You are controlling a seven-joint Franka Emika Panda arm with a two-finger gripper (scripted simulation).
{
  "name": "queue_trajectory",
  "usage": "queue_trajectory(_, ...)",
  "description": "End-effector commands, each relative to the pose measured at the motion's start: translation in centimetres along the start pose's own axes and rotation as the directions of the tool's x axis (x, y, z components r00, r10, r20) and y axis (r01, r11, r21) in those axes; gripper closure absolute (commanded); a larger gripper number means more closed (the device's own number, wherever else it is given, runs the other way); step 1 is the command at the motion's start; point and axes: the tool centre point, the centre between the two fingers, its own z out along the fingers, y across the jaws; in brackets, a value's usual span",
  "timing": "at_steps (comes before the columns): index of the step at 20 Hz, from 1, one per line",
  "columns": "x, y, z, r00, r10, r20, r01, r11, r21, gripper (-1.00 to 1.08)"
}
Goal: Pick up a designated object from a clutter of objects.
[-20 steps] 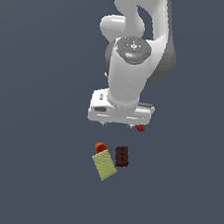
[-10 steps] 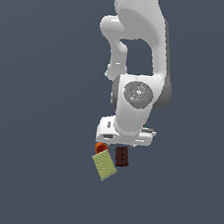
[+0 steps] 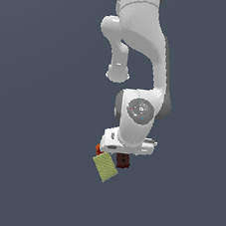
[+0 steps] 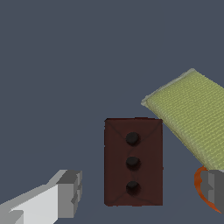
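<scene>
The dark brown block has three dark holes in a row on its face. It lies between my two fingers in the wrist view, with a gap on each side. My gripper is open and empty, low over the block. In the exterior view the block shows just under my hand. The yellow-green textured box lies beside the block, also in the exterior view. The small orange piece sits behind one finger and peeks out in the exterior view. The red strawberry is hidden.
The items lie on a plain dark grey-blue surface. My arm's white links rise above the cluster.
My hand has come down from well above the cluster to just over the dark brown block. The objects have not moved. The strawberry is now hidden by my hand.
</scene>
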Motion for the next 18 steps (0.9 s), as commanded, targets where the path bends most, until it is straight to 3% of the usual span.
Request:
queue_trajectory(1, 0.1, -0.1, 0.3, 1.0, 0.0, -0.003, 0.0, 1.0, 0.0, -0.92)
queue_trajectory(7, 0.1, -0.1, 0.9, 1.0, 0.0, -0.001, 0.0, 1.0, 0.0, -0.92)
queue_trajectory(18, 0.1, -0.1, 5.3, 1.0, 0.0, -0.002, 0.0, 1.0, 0.0, -0.92)
